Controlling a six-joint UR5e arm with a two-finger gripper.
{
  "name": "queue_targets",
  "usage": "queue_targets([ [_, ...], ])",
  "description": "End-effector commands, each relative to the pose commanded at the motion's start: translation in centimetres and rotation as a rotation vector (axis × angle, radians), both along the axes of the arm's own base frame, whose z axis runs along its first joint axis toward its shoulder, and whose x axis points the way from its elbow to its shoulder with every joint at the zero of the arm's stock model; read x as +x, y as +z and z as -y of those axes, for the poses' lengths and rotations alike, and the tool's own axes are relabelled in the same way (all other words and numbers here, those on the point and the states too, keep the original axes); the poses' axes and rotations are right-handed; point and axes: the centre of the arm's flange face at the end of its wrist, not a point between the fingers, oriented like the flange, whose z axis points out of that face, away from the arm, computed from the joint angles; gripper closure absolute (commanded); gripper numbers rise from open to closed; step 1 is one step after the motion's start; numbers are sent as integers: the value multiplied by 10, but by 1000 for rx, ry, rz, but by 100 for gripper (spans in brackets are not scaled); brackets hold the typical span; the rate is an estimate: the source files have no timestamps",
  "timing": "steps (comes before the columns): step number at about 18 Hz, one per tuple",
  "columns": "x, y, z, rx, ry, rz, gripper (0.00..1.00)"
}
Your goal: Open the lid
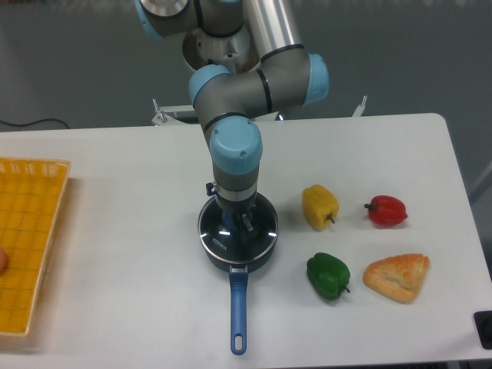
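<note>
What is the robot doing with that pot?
The robot arm reaches straight down so its gripper is at the blue knob in the middle of the glass lid. The lid sits on the blue saucepan. Whether the fingers have closed on the knob can't be seen. Toy peppers lie to the right.

- The gripper [237, 224] points straight down over the lid [263, 228] on the blue saucepan [238, 307]; the arm hides the knob.
- Yellow pepper [320, 206], red pepper [386, 210], green pepper [328, 275] and pastry [397, 276] lie to the right on the table [115, 192].
- A yellow basket [27, 238] sits at the left edge.
</note>
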Motion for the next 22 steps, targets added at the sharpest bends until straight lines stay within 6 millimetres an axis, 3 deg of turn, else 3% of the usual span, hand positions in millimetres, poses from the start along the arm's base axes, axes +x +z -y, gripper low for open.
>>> queue_targets([
  [14,0,5,2,-2,1,-2,33],
  [22,4,2,12,-90,12,26,33],
])
